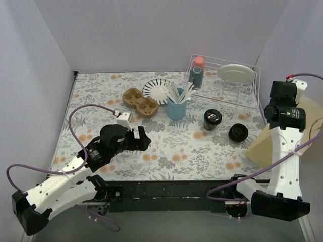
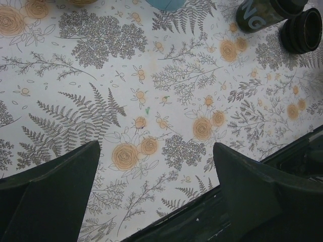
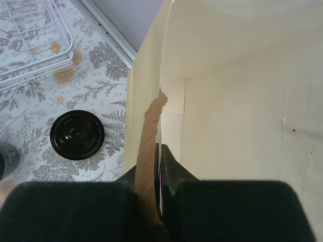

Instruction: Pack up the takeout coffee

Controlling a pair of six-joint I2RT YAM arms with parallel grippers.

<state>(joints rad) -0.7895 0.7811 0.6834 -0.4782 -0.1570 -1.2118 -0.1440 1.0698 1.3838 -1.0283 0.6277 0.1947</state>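
Observation:
One dark coffee cup with a black lid stands on the floral table, near the middle; it shows at the top right of the left wrist view [image 2: 262, 12] [image 2: 303, 30]. A brown cardboard cup carrier [image 1: 140, 101] lies at the back left. My left gripper [image 1: 141, 139] [image 2: 156, 146] is open and empty, low over the table's front left. My right gripper [image 3: 161, 151] is shut on the rim and twisted handle [image 3: 151, 126] of a beige paper bag [image 3: 237, 111] [image 1: 270, 143] at the table's right edge. One black lid [image 3: 77, 135] lies just left of the bag.
A blue cup of white plastic utensils and a striped plate [image 1: 156, 91] stand beside the carrier. A white wire rack [image 1: 227, 93] at the back right holds a plate [image 1: 235, 73], a pink cup and a grey-blue cup. Walls enclose the table on three sides.

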